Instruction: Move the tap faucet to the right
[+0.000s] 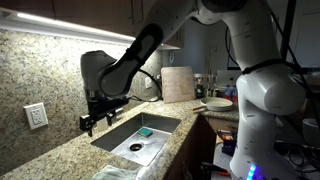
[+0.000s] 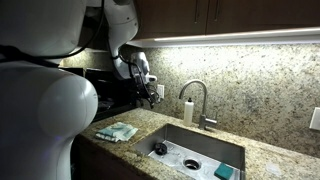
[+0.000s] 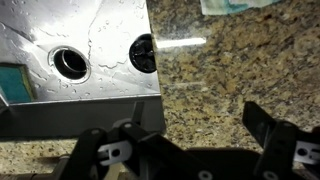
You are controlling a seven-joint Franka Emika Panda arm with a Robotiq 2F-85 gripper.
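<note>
Wrist view first: the hand [image 3: 180,145] has its fingers spread wide with nothing between them. It's looking down on the speckled granite counter [image 3: 230,70], just off the corner of the steel sink [image 3: 100,25]. Only part of the tap in that shot.

In an exterior view the tap faucet [image 2: 203,98] stands upright at the far rim of the sink [image 2: 225,148], right up against the granite backsplash. It's off to the right of the hand [image 2: 150,92] at roughly the same height, well apart, with the white soap bottle [image 2: 187,108] sitting between them. The stem is vertical, and the spout arches over to the left, back toward the hand.

My guess is the hand has to travel right, clear the bottle (easy to knock over) and catch the spout from its left side to swing it right.

Space looks tight, with the backsplash behind and cabinets overhead. There's a crumpled cloth [image 2: 117,131] on the counter left of the sink, out of the way.
</note>
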